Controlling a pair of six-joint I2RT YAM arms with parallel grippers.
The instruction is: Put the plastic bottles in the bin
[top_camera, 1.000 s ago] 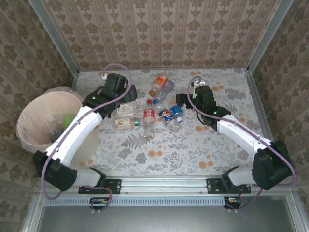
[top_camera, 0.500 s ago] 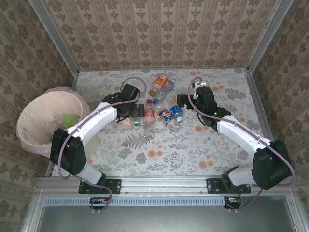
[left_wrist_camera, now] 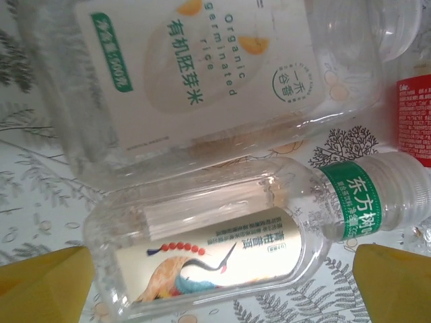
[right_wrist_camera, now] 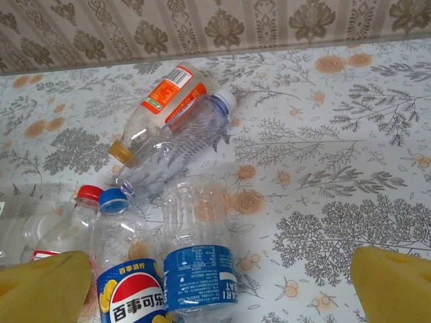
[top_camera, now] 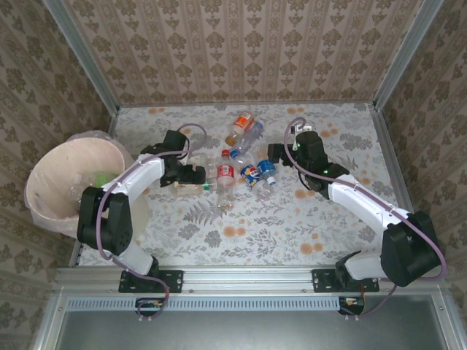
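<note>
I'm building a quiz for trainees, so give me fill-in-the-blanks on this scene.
The left end effector, open, straddles the crane-label bottle, whose neck band is ____. In the top view, the bin stands off the table's ____ edge. The Pepsi bottle has a ____ cap.
Missing: green, left, blue.

Bin (top_camera: 62, 168) — pale pink. Table (top_camera: 292, 226) white, grey fern print, orange blossoms. Wall (top_camera: 248, 51) beige damask. Crane bottle (left_wrist_camera: 215, 249): clear, cream label, red dots, green neck band. Square bottle (left_wrist_camera: 195, 74): white label, green lettering, orange spots. Cola bottle (right_wrist_camera: 128, 276) — blue cap, blue-red-white label. Neighbouring bottle (right_wrist_camera: 199, 259): blue label. Far bottle (right_wrist_camera: 161, 108): orange label, amber cap.
</note>
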